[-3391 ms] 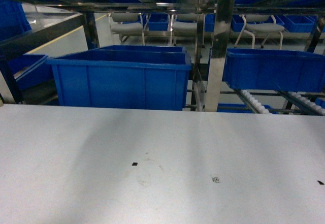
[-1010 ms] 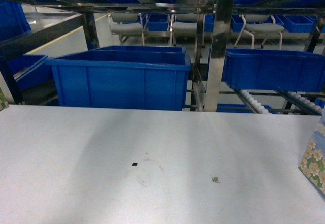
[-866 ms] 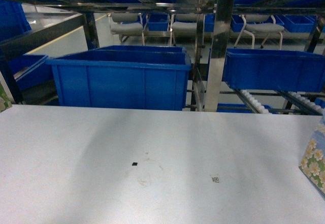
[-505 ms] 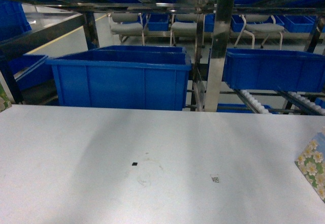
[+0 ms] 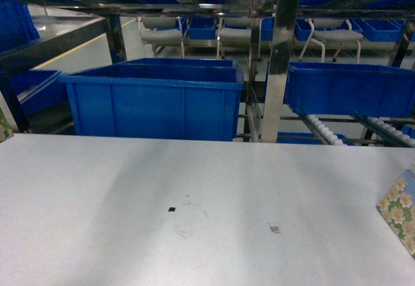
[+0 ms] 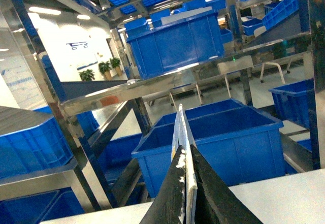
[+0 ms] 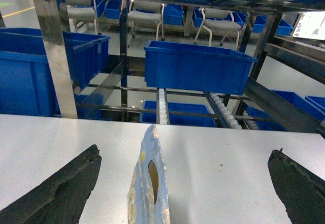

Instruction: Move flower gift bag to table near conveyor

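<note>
Beyond the table (image 5: pixel 130 189), left gripper (image 6: pixel 187 183) pinches a flat card edge (image 6: pixel 181 137); right gripper (image 7: pixel 183 178) gapes around the flower gift bag (image 7: pixel 149 183).

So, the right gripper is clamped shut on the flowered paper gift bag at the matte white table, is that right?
Not quite: the right gripper is open, its black fingers spread wide on either side of the flowered paper gift bag at the matte white table. The right wrist view shows it.

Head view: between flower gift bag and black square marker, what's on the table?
A faint ring stain and one small printed tag on the table, shown in head view.
</note>
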Motion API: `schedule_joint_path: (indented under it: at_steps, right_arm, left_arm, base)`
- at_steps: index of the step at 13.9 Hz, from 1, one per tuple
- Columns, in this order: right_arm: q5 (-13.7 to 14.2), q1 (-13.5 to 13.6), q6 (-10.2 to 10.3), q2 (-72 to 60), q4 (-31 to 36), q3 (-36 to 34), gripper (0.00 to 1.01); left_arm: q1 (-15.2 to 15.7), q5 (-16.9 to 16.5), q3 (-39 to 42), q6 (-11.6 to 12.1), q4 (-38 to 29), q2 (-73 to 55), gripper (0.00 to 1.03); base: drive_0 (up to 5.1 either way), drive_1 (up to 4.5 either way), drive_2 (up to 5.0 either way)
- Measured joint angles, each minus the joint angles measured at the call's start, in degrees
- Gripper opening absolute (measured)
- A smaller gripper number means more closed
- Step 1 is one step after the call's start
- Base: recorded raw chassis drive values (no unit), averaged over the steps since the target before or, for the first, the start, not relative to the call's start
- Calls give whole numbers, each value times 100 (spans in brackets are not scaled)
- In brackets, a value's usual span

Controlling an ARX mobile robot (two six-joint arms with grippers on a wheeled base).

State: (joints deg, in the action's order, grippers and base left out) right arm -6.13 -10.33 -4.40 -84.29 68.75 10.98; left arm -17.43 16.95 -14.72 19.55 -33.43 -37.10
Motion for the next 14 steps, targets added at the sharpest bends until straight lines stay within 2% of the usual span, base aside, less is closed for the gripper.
schedule_joint_path:
  at_steps: [5, 7, 9, 11, 13, 14]
  right_arm:
    - [304, 374, 74, 2330, -1558, -612, 98]
    - [629, 728, 90, 3624, -2586, -817, 98]
    - [1021, 870, 120, 5200, -3921, -876, 98]
    - [1314, 1207, 136, 6690, -5313, -903, 98]
    - [1751, 1534, 96, 7661, -6277, -951, 98]
    - [1790, 1556, 66, 7764, -6308, -975, 98]
  left_arm:
    - [0, 0, 0, 0, 0, 0, 2]
    - [0, 0, 0, 0, -2, 0, 2]
    - [0, 0, 0, 0, -2, 0, 2]
    - [0, 0, 0, 0, -2, 0, 2]
    - [0, 0, 0, 0, -2, 0, 2]
    - [0, 0, 0, 0, 0, -2, 2]
  base:
    - [0, 0, 0]
    - [0, 0, 0]
    - [0, 0, 0]
    - [0, 0, 0]
    - [0, 0, 0]
    - [0, 0, 0]
